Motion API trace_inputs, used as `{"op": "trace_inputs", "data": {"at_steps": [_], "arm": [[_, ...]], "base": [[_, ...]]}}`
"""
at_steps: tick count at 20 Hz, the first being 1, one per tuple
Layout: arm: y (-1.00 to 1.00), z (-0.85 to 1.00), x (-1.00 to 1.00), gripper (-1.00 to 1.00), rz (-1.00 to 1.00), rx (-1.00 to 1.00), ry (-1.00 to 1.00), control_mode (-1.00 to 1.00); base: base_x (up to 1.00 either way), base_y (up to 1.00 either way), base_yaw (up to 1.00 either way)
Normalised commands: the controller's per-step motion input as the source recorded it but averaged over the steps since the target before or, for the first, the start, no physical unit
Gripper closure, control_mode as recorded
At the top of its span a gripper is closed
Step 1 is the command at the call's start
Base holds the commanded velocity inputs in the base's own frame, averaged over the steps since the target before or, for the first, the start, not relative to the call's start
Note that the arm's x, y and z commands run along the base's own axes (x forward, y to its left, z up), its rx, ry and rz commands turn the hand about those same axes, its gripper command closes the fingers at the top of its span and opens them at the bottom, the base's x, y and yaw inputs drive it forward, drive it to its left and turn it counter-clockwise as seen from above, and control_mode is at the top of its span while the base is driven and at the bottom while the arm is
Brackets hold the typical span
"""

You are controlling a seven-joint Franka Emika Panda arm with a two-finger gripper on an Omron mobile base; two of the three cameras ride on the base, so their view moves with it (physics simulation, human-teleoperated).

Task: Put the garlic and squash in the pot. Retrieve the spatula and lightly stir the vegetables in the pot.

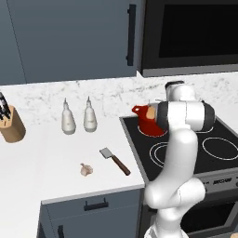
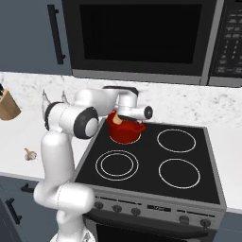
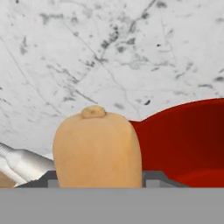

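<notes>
My gripper [image 2: 118,119] is shut on the tan-orange squash [image 3: 97,148], which hangs over the left rim of the red pot [image 2: 126,133] on the stove's back left burner. In the hand view the squash sits between the two dark fingertips [image 3: 153,177], with the pot's red wall [image 3: 183,140] to its right. From the left base view, the squash [image 1: 150,112] peeks out above the pot [image 1: 148,124] beside my forearm. The pale garlic [image 1: 86,169] lies on the white counter near its front edge. The spatula [image 1: 115,160] lies just right of it, handle toward the stove.
Two white bottles [image 1: 68,118] [image 1: 90,116] stand at the back of the counter, and a knife block [image 1: 10,123] at the far left. The black cooktop [image 2: 177,172] has three bare burners. A microwave [image 2: 142,35] hangs above the stove.
</notes>
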Motion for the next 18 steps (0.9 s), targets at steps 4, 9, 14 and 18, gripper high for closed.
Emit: {"op": "trace_inputs", "data": {"at_steps": [4,9,14,18], "arm": [[0.00,-0.26,0.35,1.00,0.00,0.00,-0.04,-1.00],[0.00,-0.24,0.27,1.00,0.00,-0.03,-0.04,-1.00],[-0.04,-0.20,0.06,-1.00,0.00,-0.10,-0.03,-1.00],[0.00,-0.07,-0.09,-1.00,0.00,-0.13,-0.07,-1.00]], "base": [[0.00,0.00,0.00],[0.00,0.00,0.00],[0.00,0.00,0.00],[0.00,0.00,0.00]]}}
